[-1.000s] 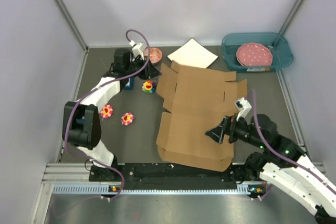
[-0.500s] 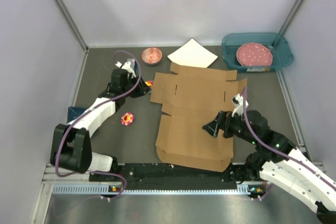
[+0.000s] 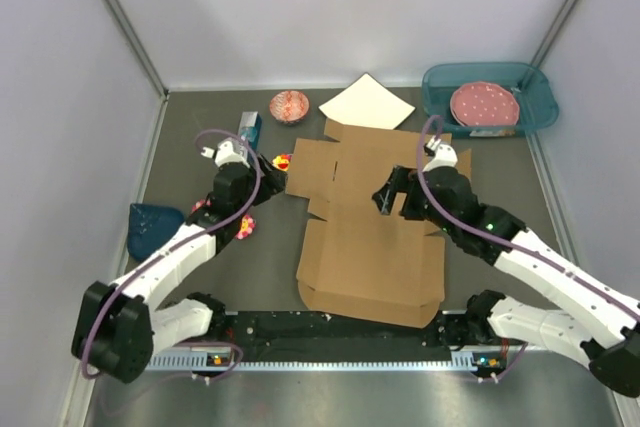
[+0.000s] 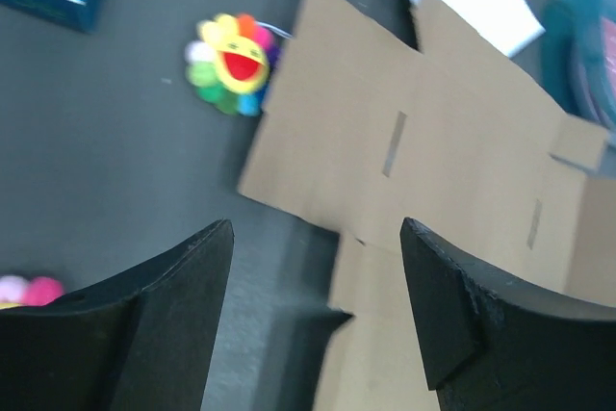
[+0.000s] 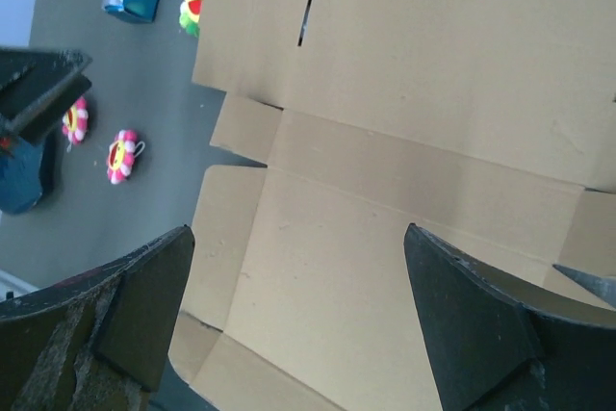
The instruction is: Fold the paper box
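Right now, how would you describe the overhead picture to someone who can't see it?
A flat brown paper box lies unfolded on a dark table, the left gripper at its left edge and the right gripper above its middle, both open. A white sheet and teal bin sit behind.

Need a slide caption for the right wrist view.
Open right gripper poised above the flat, unfolded paper box.
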`<state>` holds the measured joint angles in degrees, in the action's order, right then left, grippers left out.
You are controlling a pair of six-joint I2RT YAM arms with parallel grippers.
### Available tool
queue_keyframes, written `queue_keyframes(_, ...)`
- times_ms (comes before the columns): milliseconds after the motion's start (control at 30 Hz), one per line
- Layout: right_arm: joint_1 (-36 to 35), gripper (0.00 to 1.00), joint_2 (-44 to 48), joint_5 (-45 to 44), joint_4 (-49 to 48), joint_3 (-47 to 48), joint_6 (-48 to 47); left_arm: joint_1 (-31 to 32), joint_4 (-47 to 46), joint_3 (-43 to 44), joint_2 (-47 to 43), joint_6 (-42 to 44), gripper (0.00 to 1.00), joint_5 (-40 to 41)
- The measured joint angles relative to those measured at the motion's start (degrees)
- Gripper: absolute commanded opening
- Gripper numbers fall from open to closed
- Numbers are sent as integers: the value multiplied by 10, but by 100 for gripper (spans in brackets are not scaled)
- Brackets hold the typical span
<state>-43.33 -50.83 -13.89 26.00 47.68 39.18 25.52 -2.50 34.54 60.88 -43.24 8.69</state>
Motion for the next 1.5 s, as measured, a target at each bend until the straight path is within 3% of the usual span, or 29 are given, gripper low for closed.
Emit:
queue_keyframes(100, 0, 91, -35, 17, -14, 1, -1, -41, -10, 14, 57, 7, 77, -4)
queue_keyframes(233, 0, 91, -46, 51, -23, 1, -7, -46, -7, 88, 163, 46, 76, -28)
queue_keyframes(633, 0, 92, 20, 121, -45, -72, -21, -78, -18, 231, 370, 115, 76, -134)
queue_keyframes(833, 0, 92, 26, 141, -42, -80, -27, -85, -11, 245, 429, 122, 75, -187)
queue_keyframes(933, 0, 92, 30, 148, -42, -80, -36, -87, -7, 247, 442, 122, 67, -206)
queue_keyframes(967, 0, 92, 31, 150, -42, -80, -38, -89, -9, 247, 443, 122, 58, -216)
queue_keyframes(1067, 0, 92, 31, 151, -42, -79, -46, -92, -18, 244, 444, 120, 46, -243)
queue_keyframes(1100, 0, 92, 31, 151, -42, -79, -47, -94, -24, 242, 444, 117, 37, -252)
queue_keyframes(1167, 0, 92, 32, 151, -42, -79, -50, -96, -39, 234, 444, 115, 29, -273)
queue_keyframes(1200, 0, 92, 32, 151, -41, -79, -51, -97, -46, 230, 444, 114, 17, -285)
queue_keyframes(1300, 0, 92, 37, 150, -40, -79, -51, -98, -61, 223, 444, 114, 1, -322)
queue_keyframes(1500, 0, 92, 70, 139, -33, -76, -55, -97, -45, 217, 405, 141, 0, -349)
